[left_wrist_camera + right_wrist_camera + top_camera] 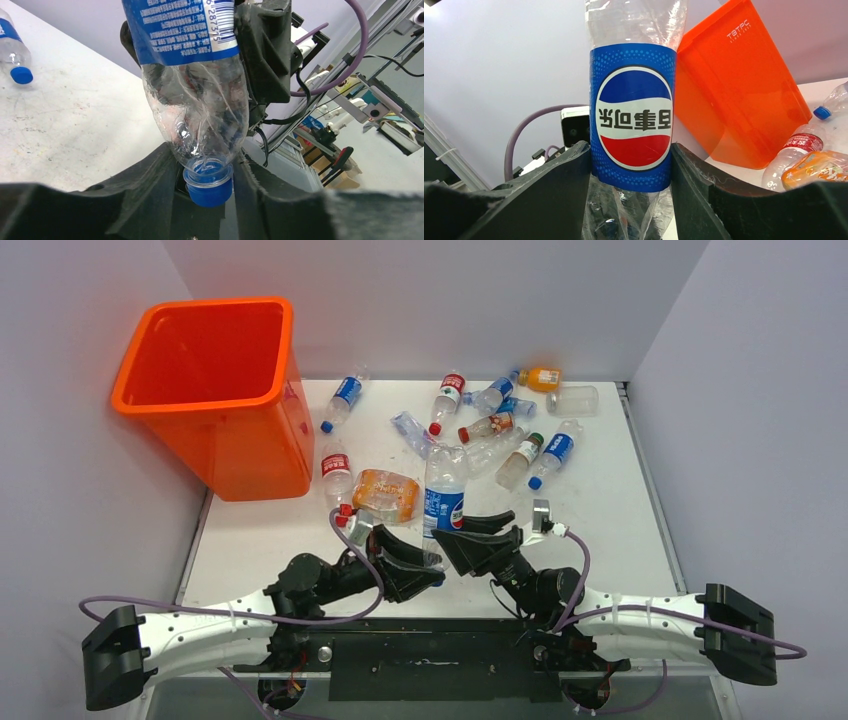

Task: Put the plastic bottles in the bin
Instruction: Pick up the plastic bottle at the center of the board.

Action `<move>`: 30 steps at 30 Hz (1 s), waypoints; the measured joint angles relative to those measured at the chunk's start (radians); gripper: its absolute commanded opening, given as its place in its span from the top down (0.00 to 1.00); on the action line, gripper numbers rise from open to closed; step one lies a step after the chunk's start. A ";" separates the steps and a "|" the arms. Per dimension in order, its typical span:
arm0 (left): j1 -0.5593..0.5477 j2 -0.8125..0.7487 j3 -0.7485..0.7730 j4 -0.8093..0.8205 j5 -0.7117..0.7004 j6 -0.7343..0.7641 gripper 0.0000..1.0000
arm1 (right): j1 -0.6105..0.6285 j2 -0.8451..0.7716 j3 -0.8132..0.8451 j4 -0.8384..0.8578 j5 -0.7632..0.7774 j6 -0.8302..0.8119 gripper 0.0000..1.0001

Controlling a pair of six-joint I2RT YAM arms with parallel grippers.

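I read the white table (600, 530) as scuffed and grey-marked, with the orange bin (255, 455) standing upright at its far-left corner. Plastic bottles (490, 425) lie on their sides across the far half, most of them clustered right of centre. A crushed orange-tinted bottle (385, 493) and a red-labelled bottle (336, 472) lie just beside the bin.

Text check: bin (744, 75) wall reads "TBTPC"; bottle (631, 117) label has upside-down Pepsi globe, Chinese characters; barcode (222, 20) digits "287315".
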 measured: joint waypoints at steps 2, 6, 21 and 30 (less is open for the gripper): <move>-0.002 0.003 0.003 -0.009 -0.006 0.004 0.80 | 0.000 0.000 0.000 0.000 0.003 -0.010 0.60; -0.006 0.013 0.014 -0.020 -0.009 0.011 1.00 | 0.000 -0.003 0.000 -0.007 0.005 -0.017 0.36; -0.017 -0.213 0.233 -0.499 -0.125 0.303 1.00 | 0.007 -0.394 0.199 -0.726 -0.061 -0.047 0.10; -0.016 -0.240 0.429 -0.806 -0.207 0.562 1.00 | 0.007 -0.515 0.340 -1.073 -0.063 -0.103 0.10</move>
